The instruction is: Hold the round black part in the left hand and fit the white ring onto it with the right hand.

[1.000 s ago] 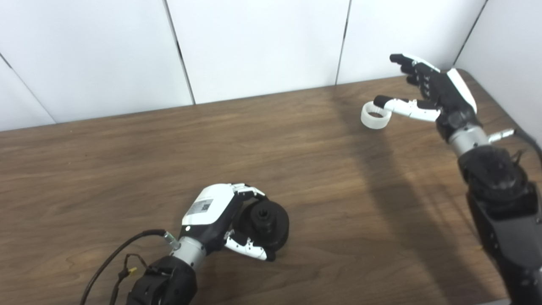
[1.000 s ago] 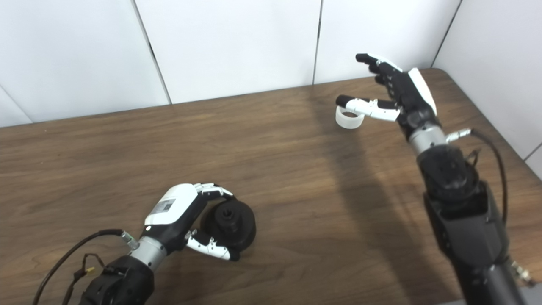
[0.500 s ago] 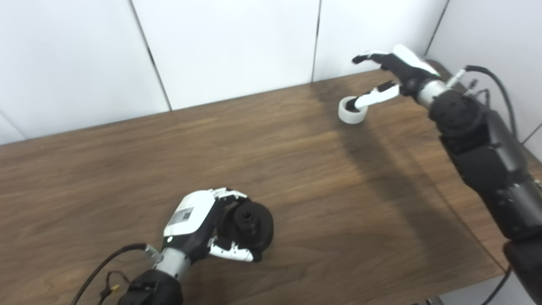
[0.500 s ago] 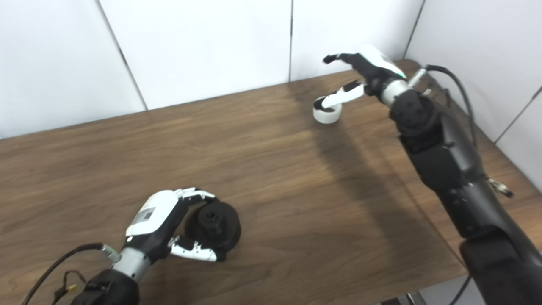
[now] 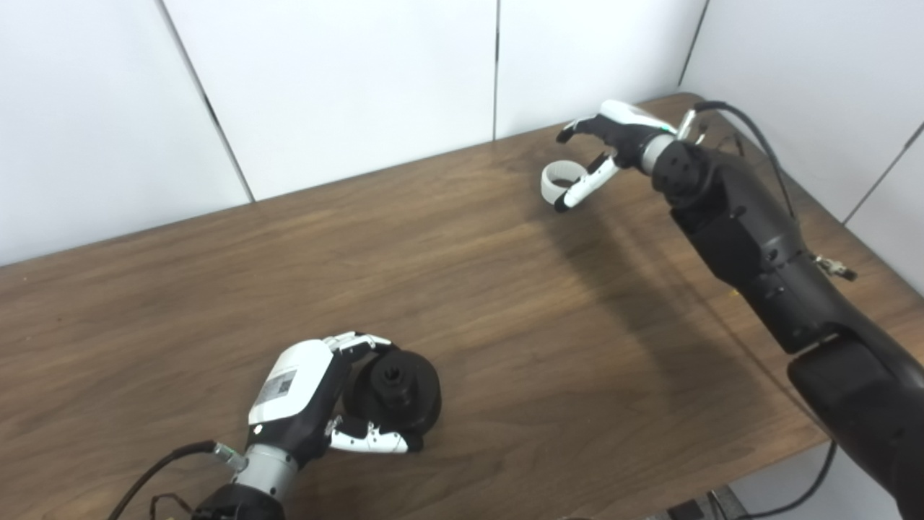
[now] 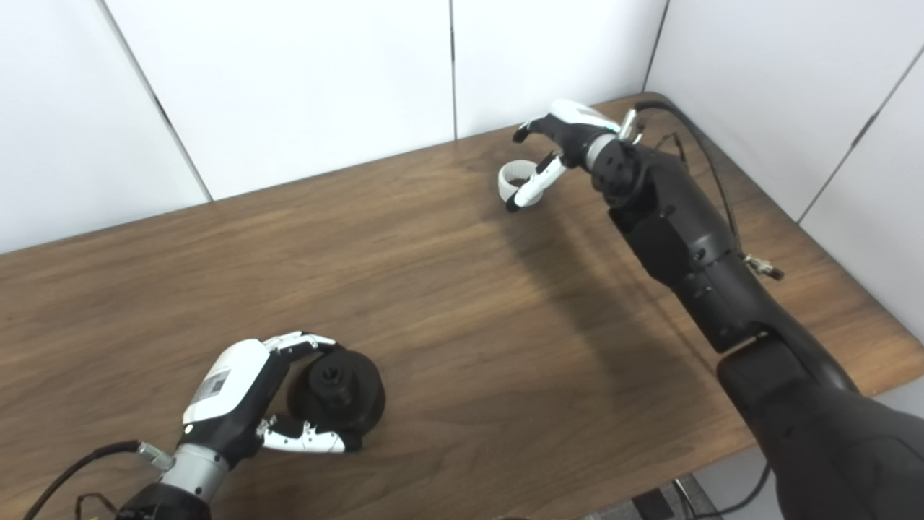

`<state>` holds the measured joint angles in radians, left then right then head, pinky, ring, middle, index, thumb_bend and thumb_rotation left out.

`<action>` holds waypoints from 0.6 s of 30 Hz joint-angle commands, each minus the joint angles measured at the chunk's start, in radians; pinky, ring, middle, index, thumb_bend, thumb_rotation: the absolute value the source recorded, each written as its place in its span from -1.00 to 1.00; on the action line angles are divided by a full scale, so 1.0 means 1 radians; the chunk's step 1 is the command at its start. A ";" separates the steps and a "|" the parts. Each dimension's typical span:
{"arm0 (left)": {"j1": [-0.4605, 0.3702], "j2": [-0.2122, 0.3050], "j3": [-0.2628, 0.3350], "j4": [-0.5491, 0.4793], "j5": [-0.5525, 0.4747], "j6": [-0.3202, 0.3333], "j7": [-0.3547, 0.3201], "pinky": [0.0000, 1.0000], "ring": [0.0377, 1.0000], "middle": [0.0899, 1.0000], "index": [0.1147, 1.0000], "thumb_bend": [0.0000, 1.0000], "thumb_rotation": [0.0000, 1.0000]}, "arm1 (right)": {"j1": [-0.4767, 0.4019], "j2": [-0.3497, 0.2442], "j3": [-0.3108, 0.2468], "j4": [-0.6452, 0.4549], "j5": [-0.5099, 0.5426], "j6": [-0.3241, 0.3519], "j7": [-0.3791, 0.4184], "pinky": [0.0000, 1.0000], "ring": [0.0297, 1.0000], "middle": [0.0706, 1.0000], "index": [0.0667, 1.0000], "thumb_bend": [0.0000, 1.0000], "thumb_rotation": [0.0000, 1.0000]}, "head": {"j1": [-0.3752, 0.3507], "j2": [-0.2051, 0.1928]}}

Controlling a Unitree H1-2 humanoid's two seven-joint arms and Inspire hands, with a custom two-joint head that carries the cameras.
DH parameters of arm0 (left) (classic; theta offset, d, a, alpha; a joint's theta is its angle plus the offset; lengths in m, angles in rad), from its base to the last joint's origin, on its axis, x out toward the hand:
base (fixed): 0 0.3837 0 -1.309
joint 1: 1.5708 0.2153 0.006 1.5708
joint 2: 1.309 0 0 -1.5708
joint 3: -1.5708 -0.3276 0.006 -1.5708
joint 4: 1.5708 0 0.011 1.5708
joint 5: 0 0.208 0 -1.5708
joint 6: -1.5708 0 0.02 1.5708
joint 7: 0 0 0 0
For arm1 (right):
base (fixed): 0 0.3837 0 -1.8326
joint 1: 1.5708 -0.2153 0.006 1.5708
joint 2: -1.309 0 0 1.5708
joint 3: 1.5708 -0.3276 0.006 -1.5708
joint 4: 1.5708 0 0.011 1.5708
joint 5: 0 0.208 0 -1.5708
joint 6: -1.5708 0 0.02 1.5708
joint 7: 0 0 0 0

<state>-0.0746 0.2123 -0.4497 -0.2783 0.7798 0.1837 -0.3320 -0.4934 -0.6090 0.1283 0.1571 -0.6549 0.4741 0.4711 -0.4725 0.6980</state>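
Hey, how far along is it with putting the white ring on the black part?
Done: the left hand is wrapped around the round black part, which rests on the table. In hand: the right hand is at the white ring near the far edge, thumb against it, fingers not closed on it. Left: grip the ring, carry it across, fit it on.

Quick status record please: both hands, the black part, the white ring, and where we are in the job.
left hand: near edge of the table, fingers and thumb wrapped around the round black part
round black part: resting on the table, hub facing up
right hand: at the far right corner, fingers apart, thumb in front of the white ring
white ring: at the thumb tip; grip not confirmed, contact with the table unclear
stage: ring not yet fitted; the two parts are far apart
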 commanded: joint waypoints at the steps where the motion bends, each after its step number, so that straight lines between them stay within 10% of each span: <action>1: 0.018 0.033 0.002 0.020 0.027 0.020 -0.025 0.78 0.73 0.51 -0.17 0.05 -0.90 | -0.058 -0.024 0.002 -0.008 -0.015 -0.007 -0.024 0.88 0.97 0.88 0.66 1.00 -0.43 | 0.000 -0.002; 18: 0.027 0.037 -0.006 0.022 0.037 0.003 -0.008 0.76 0.72 0.50 -0.17 0.05 -0.90 | -0.090 -0.034 0.074 0.096 -0.021 -0.018 -0.040 0.97 0.98 0.87 0.68 0.94 -0.44 | 0.018 0.000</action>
<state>-0.0687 0.2169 -0.4514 -0.2790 0.7809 0.1783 -0.3236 -0.5256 -0.6106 0.2083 0.2643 -0.6683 0.4701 0.4641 -0.4541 0.6964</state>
